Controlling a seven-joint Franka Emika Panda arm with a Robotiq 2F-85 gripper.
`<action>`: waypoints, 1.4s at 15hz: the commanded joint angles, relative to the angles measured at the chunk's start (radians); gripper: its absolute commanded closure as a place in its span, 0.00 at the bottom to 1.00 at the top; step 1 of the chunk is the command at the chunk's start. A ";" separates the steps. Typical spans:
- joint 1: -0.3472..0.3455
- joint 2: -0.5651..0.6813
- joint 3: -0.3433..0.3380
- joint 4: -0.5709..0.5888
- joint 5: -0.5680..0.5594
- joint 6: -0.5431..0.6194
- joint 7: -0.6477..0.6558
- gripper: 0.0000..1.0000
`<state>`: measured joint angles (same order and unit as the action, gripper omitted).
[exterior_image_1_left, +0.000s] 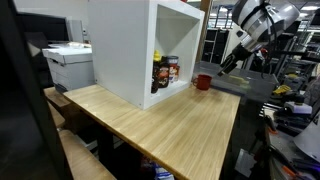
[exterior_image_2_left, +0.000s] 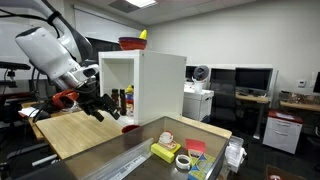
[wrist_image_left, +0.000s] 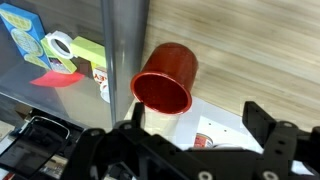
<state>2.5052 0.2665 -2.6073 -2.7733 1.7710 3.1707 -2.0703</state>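
wrist view shows the gripper (wrist_image_left: 185, 135) with fingers wide apart, holding nothing, hovering near a red cup (wrist_image_left: 165, 80) on the wooden table (wrist_image_left: 250, 50). in an exterior view the cup sits near the table's far edge, just beside a white box (exterior_image_1_left: 125, 50).

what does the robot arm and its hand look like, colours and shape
The arm is white, built of thick rounded segments with smooth shells and darker seams at the joints. The hand at its end is black and blocky, with two chunky black fingers seen in the wrist view. No markings can be made out, but black cables loop along the arm.
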 joint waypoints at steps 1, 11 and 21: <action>-0.011 -0.016 0.000 0.000 -0.096 -0.023 0.036 0.00; -0.093 -0.063 0.010 0.001 -0.479 -0.093 0.282 0.00; -0.166 0.063 0.020 0.012 -0.835 -0.310 0.551 0.00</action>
<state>2.3624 0.2795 -2.6007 -2.7509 0.9736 2.9060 -1.5620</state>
